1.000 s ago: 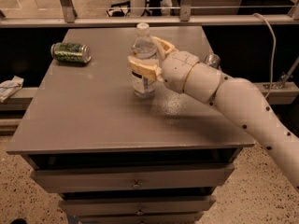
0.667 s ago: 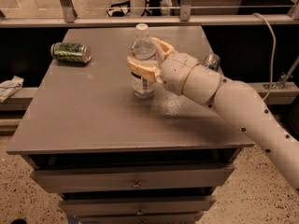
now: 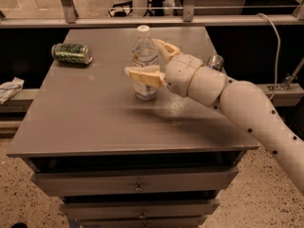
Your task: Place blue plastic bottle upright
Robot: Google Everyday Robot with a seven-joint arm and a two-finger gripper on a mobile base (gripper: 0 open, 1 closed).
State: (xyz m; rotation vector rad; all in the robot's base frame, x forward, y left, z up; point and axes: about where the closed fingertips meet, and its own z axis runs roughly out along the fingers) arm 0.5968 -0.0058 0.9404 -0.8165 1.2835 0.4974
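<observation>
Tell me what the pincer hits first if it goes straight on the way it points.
The pincer points left, and the upright blue plastic bottle stands right at its tip, so it meets that first. The green can looks off that line.

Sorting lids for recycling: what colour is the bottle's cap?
White cap; camera view. The gripper holds the blue plastic bottle upright on the table.

A green can (image 3: 71,53) lies sideways on the grey table (image 3: 95,122) (far-left corner), perhaps a silver can (image 3: 215,62) opposite.
</observation>
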